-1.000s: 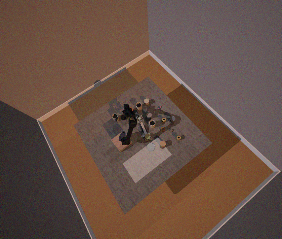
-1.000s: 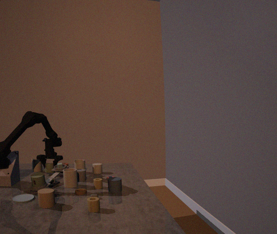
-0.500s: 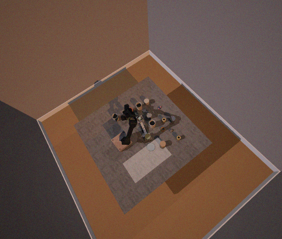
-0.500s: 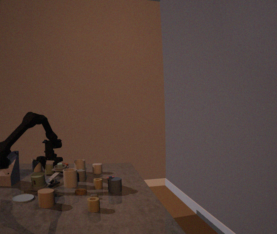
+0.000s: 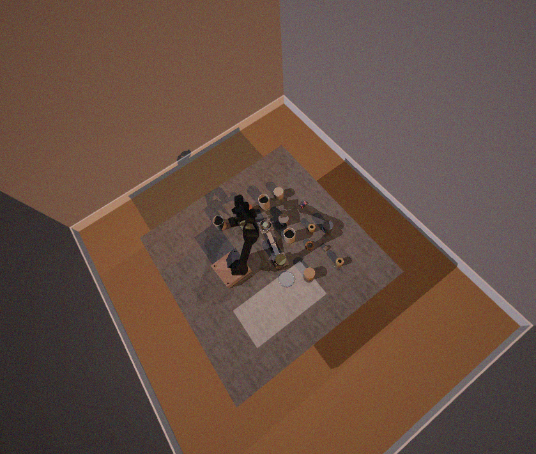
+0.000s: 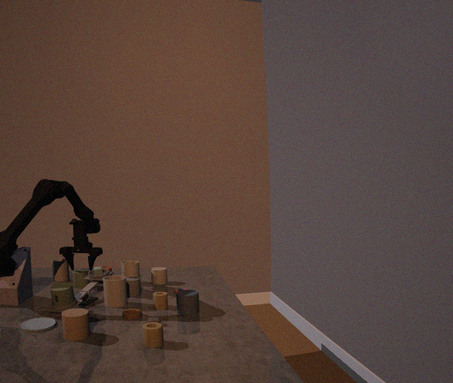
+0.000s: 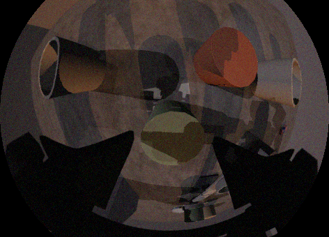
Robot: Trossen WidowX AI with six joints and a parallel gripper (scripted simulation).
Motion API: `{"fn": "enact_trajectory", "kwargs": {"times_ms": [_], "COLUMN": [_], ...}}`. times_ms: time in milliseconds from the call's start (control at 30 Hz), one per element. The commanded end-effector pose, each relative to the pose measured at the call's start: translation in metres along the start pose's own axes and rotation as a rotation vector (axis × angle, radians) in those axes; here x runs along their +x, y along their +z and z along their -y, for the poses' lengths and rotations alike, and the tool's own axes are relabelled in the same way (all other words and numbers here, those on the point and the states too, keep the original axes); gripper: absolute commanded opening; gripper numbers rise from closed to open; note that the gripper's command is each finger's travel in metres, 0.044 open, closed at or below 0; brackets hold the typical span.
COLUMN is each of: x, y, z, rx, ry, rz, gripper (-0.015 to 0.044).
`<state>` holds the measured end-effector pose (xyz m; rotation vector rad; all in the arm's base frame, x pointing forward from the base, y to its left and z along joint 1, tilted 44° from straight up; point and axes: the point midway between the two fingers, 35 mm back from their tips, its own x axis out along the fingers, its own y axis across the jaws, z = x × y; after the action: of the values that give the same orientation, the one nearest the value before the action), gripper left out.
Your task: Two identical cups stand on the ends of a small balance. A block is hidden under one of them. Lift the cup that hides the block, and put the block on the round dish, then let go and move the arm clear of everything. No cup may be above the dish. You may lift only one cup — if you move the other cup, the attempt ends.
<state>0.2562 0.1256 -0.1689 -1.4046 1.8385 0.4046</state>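
Note:
My gripper (image 6: 80, 267) (image 7: 175, 139) is open, with its fingers just above a green cup (image 6: 80, 279) (image 7: 174, 150) that stands on the table beside the balance (image 5: 272, 242) (image 6: 86, 291). The fingers do not hold it. A small pale green block (image 5: 265, 225) (image 6: 97, 271) sits uncovered on the far pan. The other green cup (image 5: 280, 259) (image 6: 61, 293) stands on the near end of the balance. The pale round dish (image 5: 286, 279) (image 6: 38, 324) lies on the table close to that end, with nothing on it.
An open container (image 5: 218, 222) (image 6: 60, 269) (image 7: 80, 70) and a red-orange object (image 6: 107, 268) (image 7: 226, 60) flank the gripper. Tall tan containers (image 5: 289, 234) (image 6: 114, 291) stand beside the balance and behind it (image 5: 263, 201) (image 6: 130, 268). An orange cylinder (image 5: 309, 273) (image 6: 75, 324) stands beside the dish.

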Motion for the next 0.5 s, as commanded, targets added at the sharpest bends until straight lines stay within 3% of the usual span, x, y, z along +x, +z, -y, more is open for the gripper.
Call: {"fn": "enact_trajectory", "kwargs": {"times_ms": [0, 33, 267, 467], "x": [-0.013, -0.013, -0.043, -0.046], "y": [-0.001, -0.001, 0.012, 0.007], "z": [0.0, 0.0, 0.024, 0.031], "rx": [0.005, 0.005, 0.129, 0.295], "ry": [0.006, 0.006, -0.057, -0.046], "rz": [-0.001, -0.001, 0.111, 0.108], "gripper": [0.044, 0.044, 0.026, 0.026]}}
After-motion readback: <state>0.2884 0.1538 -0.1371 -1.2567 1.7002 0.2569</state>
